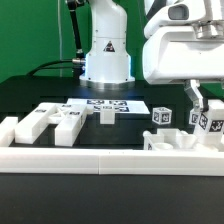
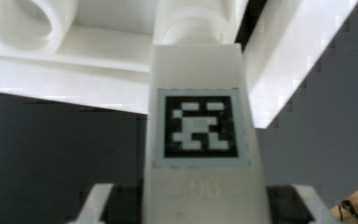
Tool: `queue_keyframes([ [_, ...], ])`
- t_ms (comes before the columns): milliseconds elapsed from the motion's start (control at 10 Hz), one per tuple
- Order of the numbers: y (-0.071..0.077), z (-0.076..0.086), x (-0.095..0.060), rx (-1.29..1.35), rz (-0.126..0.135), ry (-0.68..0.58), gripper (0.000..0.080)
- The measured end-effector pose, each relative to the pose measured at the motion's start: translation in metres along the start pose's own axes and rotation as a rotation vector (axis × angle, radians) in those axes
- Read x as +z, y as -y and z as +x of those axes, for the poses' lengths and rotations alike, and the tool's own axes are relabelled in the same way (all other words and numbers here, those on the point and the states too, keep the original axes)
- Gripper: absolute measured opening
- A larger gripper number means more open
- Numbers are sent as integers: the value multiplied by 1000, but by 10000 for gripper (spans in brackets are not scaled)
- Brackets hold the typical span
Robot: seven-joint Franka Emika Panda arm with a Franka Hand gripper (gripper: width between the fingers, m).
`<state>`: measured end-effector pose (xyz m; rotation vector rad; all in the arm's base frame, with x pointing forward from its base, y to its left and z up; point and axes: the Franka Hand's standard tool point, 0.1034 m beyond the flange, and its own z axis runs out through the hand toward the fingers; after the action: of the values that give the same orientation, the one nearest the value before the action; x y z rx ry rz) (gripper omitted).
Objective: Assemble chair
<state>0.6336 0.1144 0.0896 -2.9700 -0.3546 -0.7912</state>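
end effector point(image 2: 197, 205): narrow, clamped on bar point(image 2: 199, 120).
bar: at the exterior view's right; other parts point(image 1: 58, 122) loose on desk point(image 1: 30, 96).
next: I'd keep bar square, align first, seat slowly.

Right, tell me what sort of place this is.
Probably a robotics lab bench: a robot arm at the back of a black table, a marker board lying flat on it, and white chair pieces bearing square marker tags.
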Motion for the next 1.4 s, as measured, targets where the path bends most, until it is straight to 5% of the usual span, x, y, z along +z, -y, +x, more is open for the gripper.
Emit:
queue_keyframes([
  [700, 4, -17, -2, -15, -11, -88, 291],
  [800, 4, -17, -2, -16, -11, -88, 492],
  [900, 4, -17, -2, -18, -11, -88, 492],
  [1000, 4, -17, -2, -21, -11, -88, 623],
  [1400, 2, -13, -9, -29, -12, -78, 649],
])
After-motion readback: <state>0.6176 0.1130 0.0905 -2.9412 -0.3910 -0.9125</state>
